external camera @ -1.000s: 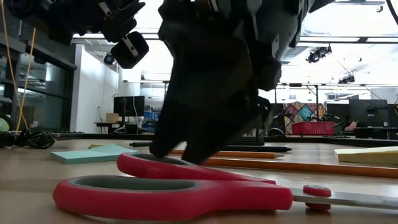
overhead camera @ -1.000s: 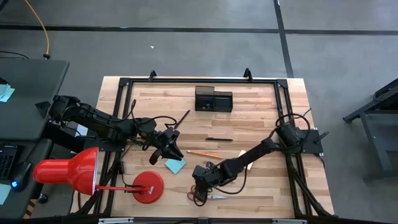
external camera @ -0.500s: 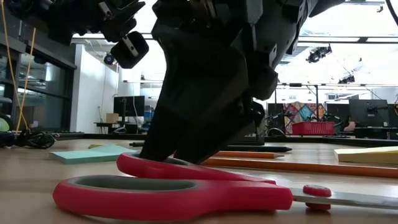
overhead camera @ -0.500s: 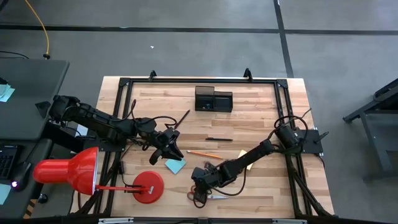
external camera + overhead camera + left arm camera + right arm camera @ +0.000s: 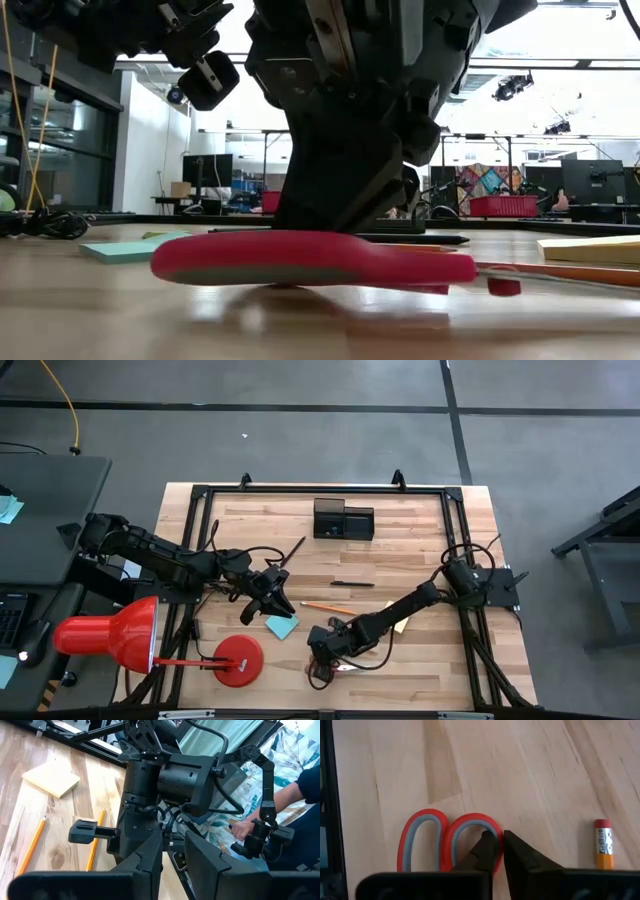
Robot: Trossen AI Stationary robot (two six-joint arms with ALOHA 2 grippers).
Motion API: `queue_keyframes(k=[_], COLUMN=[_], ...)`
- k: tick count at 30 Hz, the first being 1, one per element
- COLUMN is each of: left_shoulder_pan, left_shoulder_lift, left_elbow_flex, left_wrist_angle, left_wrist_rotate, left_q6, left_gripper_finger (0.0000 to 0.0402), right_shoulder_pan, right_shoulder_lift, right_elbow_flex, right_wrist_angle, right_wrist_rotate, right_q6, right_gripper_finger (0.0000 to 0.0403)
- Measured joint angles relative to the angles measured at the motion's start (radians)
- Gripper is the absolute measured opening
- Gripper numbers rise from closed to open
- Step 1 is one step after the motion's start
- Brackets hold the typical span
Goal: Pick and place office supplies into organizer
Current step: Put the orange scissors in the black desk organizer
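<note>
Both arms over the worktop [image 5: 420, 660]; right jaws clamped on the scissors [image 5: 310, 262].
Right gripper [image 5: 501, 845] pinches one red handle loop near the front edge, scissors tilted off the wood. Left gripper [image 5: 283, 606] hovers above the blue sticky pad [image 5: 282, 626], jaws part-open. Organizer [image 5: 343, 519] sits far, centre.

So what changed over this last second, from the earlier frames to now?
The right gripper closed on one loop of the red-handled scissors and tipped them up: in the low view the handles, flat on the wooden table before, now hang above it with a shadow beneath. The left gripper, blue sticky-note pad, orange pencil and black organizer box stayed put.
</note>
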Motion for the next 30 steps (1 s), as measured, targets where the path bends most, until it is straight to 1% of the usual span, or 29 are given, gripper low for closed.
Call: queue_keyframes(k=[3,6,20,24,27,28,30], left_shoulder_pan=[0.0,0.0,0.0,0.0,0.0,0.0,-0.001], left_shoulder_lift=[0.0,0.0,0.0,0.0,0.0,0.0,-0.006], left_elbow_flex=[0.0,0.0,0.0,0.0,0.0,0.0,0.0], left_wrist_angle=[0.0,-0.004,0.002,0.033,0.081,0.091,0.117], left_wrist_rotate=[0.0,0.0,-0.002,0.033,0.108,0.116,0.089], left_q6=[0.001,0.001,0.001,-0.003,-0.004,-0.003,-0.002], left_gripper_finger=[0.0074,0.0074,0.0074,0.0074,0.0074,0.0074,0.0074], right_shoulder_pan=[-0.001,-0.001,-0.041,-0.053,-0.058,-0.06,-0.062], right_shoulder_lift=[0.0,0.0,0.005,0.005,0.002,0.002,0.002], right_elbow_flex=[0.001,0.012,0.135,0.164,0.188,0.197,0.213], right_wrist_angle=[0.003,-0.006,-0.152,-0.198,-0.238,-0.257,-0.271], right_wrist_rotate=[-0.004,0.004,0.076,0.079,0.088,0.098,0.119], right_q6=[-0.002,-0.006,-0.073,-0.11,-0.118,-0.125,-0.137], right_gripper_finger=[0.0005,0.0005,0.0001,0.0001,0.0,0.0,0.0])
